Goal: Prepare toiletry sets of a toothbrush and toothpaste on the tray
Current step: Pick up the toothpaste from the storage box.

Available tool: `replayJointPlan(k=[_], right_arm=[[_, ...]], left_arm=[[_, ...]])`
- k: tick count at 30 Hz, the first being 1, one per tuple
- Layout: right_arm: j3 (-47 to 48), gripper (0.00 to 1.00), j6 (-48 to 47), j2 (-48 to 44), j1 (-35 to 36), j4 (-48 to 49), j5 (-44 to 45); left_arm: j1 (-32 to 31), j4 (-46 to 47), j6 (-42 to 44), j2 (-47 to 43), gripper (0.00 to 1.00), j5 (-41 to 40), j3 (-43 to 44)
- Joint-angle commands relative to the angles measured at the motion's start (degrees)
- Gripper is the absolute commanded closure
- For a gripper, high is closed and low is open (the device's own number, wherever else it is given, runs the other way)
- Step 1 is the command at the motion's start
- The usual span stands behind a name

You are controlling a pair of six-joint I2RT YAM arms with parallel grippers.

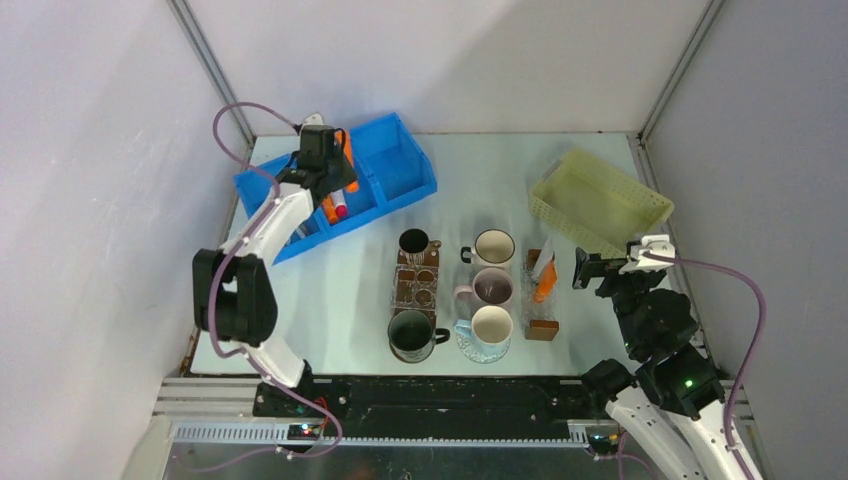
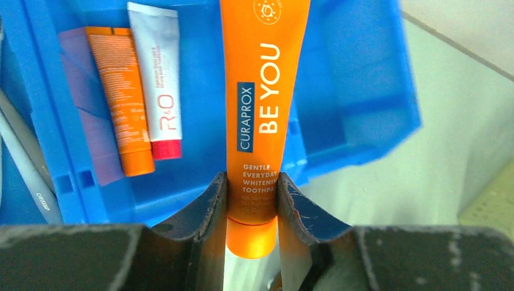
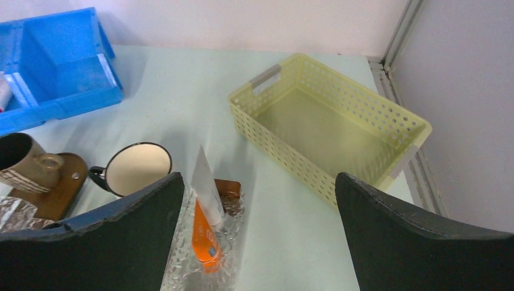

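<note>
My left gripper (image 2: 252, 179) is shut on the cap end of an orange toothpaste (image 2: 263, 85) tube, held above the blue bin (image 2: 363, 91). In the top view this gripper (image 1: 330, 150) hangs over the bin's middle compartment. Another orange tube (image 2: 118, 103) and a white tube with a red cap (image 2: 159, 79) lie in the bin, and a grey toothbrush handle (image 2: 24, 170) shows in the compartment to their left. The yellow perforated tray (image 1: 600, 200) at the back right holds nothing. My right gripper (image 3: 259, 177) stands open near the tray's front corner, nothing between its fingers.
A clear box (image 3: 206, 254) holding an orange tube and a white tube stands in front of the right gripper. Several mugs (image 1: 492, 290) and a brown wooden stand (image 1: 417, 280) fill the table's middle. Walls close in on both sides.
</note>
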Motion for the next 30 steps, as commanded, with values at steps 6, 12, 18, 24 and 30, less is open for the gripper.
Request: replayJointPlan(k=[6,12,18,24,30], right_arm=[[11.28,0.02,-0.50,3.89,-0.13,-3.55,-10.81],[17.66,0.02,1.09,7.78,-0.13,-6.21,-19.69],[23.80,0.02,3.25,12.24,-0.13,-9.42,-27.47],[28.58,0.03,5.49,15.33,-0.13,-10.71,-34.87],[33.06,0.02,7.95,18.81,-0.13,-11.42,-39.81]], left_arm=[[-5.72,14.12,8.16,-17.32,0.93,6.35,-10.45],[-11.88,24.87,15.53,-25.96,0.94,10.51,-18.02],[-18.82,31.48,23.14,-31.95,0.96,14.82,-23.59],[-26.07,37.29,28.59,-34.90,0.99,20.19,-27.17],[-32.79,40.06,33.22,-34.82,1.00,23.17,-27.60]])
